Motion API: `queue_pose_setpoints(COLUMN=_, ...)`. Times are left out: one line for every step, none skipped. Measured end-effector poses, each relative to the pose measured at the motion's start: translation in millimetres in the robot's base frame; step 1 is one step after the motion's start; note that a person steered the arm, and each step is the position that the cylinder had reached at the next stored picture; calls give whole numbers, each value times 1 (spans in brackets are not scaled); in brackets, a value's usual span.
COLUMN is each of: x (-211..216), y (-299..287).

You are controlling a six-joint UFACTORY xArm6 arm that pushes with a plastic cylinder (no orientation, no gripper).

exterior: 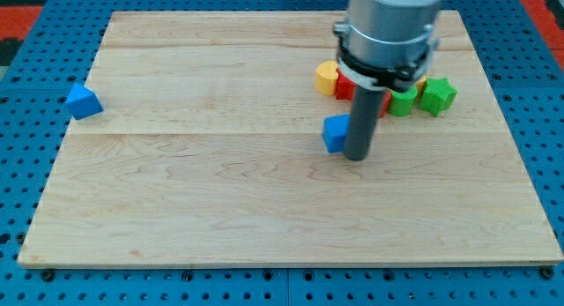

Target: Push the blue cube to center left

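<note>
My tip rests on the board right of centre, the dark rod upright beneath the grey arm.

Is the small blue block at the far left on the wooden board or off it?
On. The blue block lies on the wooden board, right at its left edge.

A blue triangular block sits on the wooden board's left edge; yellow, red and 2 green blocks cluster upper right.
</note>
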State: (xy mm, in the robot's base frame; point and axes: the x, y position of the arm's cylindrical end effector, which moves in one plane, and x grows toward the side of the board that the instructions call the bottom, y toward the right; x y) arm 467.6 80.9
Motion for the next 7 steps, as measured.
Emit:
queue_pose_setpoints(x=-31, y=16)
queue_pose_setpoints(x=-53, y=4)
queue_pose_setpoints(x=-62, y=-60)
queue_pose_setpoints(x=-62, y=-141)
queue_pose_setpoints(x=-61, y=-205)
queue_pose_setpoints(x=-51, y=-254)
queue_pose_setpoints(x=-36, y=-289)
